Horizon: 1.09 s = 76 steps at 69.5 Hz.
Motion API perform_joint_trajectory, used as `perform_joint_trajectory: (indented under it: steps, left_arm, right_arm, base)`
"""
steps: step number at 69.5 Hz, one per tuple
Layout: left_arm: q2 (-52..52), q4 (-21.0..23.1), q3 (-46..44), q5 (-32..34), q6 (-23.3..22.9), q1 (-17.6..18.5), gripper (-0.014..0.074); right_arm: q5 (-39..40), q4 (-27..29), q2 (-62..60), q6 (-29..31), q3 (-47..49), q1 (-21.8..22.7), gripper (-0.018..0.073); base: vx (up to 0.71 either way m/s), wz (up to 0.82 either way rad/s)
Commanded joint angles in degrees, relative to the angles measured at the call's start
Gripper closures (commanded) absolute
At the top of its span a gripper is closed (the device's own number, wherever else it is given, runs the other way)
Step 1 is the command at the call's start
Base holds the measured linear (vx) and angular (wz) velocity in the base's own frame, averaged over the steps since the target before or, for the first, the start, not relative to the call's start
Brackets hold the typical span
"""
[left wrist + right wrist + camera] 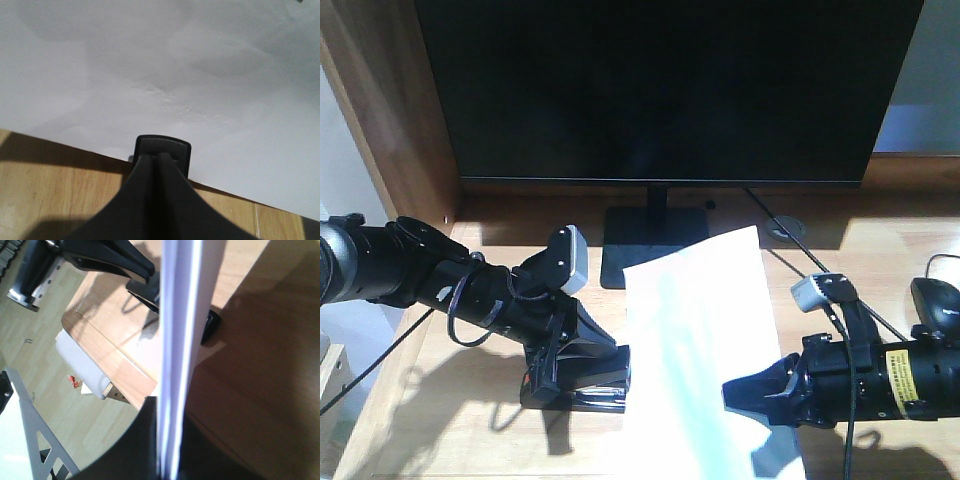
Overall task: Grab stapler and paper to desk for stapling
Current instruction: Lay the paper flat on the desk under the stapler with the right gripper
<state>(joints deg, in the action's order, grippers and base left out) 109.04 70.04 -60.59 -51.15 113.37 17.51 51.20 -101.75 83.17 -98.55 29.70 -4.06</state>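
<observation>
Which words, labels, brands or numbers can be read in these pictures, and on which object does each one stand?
No text can be read in any view.
Yellow label on the right arm: dark print, too small and blurred to read.
Paper: blank, no print visible.
Monitor: dark screen, no brand or sign visible.

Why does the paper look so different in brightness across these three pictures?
Front view: hard sunlight washes out the paper and throws sharp shadows on the desk. Left wrist view: the paper looks dim and grey, the left gripper dark and soft up close. Right wrist view: the paper's edge is blurred and glaring.
</observation>
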Motion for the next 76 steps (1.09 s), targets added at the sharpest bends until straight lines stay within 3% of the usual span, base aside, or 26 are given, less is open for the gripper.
perform_joint_trajectory:
  steps: [1,26,51,76]
  left_arm:
    - [-2.61,3.00,-1.36,-2.19,0.20,0.15,0.0603]
    - [-2.61,3.00,-1.36,-2.19,0.20,0.15,0.0603]
    - [-2.61,3.00,-1.36,-2.19,0.20,0.15,0.0603]
    - [-2.61,3.00,-1.36,-2.19,0.20,0.15,0.0603]
  right_arm:
    - [2.66,1.83,-1.96,0.82,0.90,0.02,0.0562]
    - [-0.04,3.19,1.29,-0.31,0.90,0.02,0.0562]
    - [7.07,12.68,9.66,6.20,0.90,0.02,0.0562]
    - [11.10,20.32,15.49,5.50,0.90,0.02,0.0562]
  base:
    - [0.00,0.00]
    - [0.00,0.00]
    - [0.00,0.00]
    - [0.00,0.00]
